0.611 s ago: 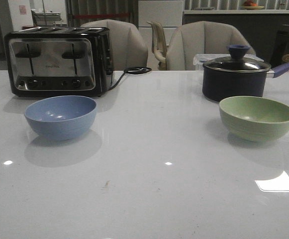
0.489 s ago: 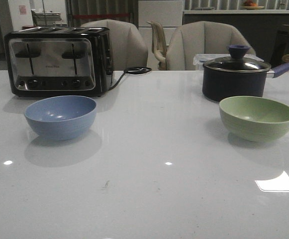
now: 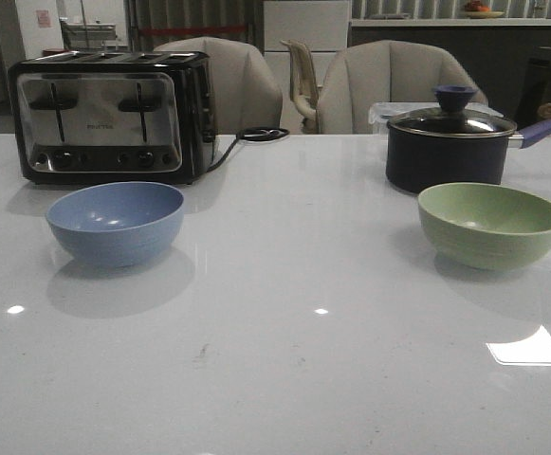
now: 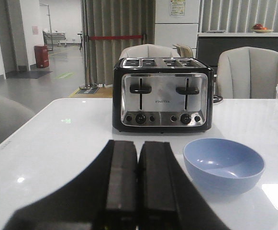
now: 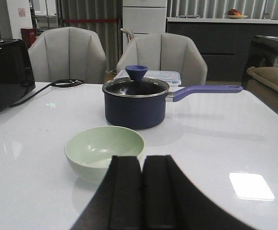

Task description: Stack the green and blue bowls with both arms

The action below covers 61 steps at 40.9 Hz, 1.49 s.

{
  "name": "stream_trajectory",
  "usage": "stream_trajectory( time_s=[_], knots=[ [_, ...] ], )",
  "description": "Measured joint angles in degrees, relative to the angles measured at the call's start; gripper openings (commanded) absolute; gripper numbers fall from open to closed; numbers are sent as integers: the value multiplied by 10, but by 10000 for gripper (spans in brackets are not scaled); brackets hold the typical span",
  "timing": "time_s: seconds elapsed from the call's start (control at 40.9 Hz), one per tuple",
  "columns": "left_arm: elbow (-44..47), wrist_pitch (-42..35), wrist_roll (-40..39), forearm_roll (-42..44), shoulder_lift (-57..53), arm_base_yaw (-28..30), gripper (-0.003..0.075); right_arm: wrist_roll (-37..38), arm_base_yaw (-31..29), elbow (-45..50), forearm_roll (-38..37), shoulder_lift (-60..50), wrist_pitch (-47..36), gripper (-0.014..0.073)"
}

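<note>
The blue bowl (image 3: 116,223) stands upright on the white table at the left, in front of the toaster. The green bowl (image 3: 491,224) stands upright at the right, in front of the saucepan. Neither arm shows in the front view. In the left wrist view my left gripper (image 4: 138,148) is shut and empty, short of the blue bowl (image 4: 223,165). In the right wrist view my right gripper (image 5: 142,163) is shut and empty, its tips just short of the green bowl (image 5: 103,149).
A black-and-chrome toaster (image 3: 109,114) with its cable stands at the back left. A dark navy lidded saucepan (image 3: 450,142) with a purple handle stands at the back right. Grey chairs (image 3: 389,81) stand behind the table (image 3: 294,313).
</note>
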Motion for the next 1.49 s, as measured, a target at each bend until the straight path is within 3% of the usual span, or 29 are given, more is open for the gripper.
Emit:
stream_trajectory(
  time_s=[0.245, 0.416, 0.685, 0.978, 1.418, 1.492],
  knots=[
    [0, -27, 0, 0, 0, 0, 98, 0, 0, 0, 0, 0, -24, 38],
    [-38, -24, 0, 0, 0, 0, 98, 0, 0, -68, 0, 0, 16, 38],
    [-255, 96, 0, 0, 22, -5, 98, 0, 0, -257, 0, 63, 115, 38],
    [-420, 250, 0, 0, 176, -10, 98, 0, 0, -419, 0, 210, 271, 38],
    [-400, 377, 0, 0, 328, -10, 98, 0, 0, -429, 0, 392, 418, 41],
    [-394, 378, 0, 0, 346, -10, 106, 0, 0, -429, -1, 416, 426, 90]
  ],
)
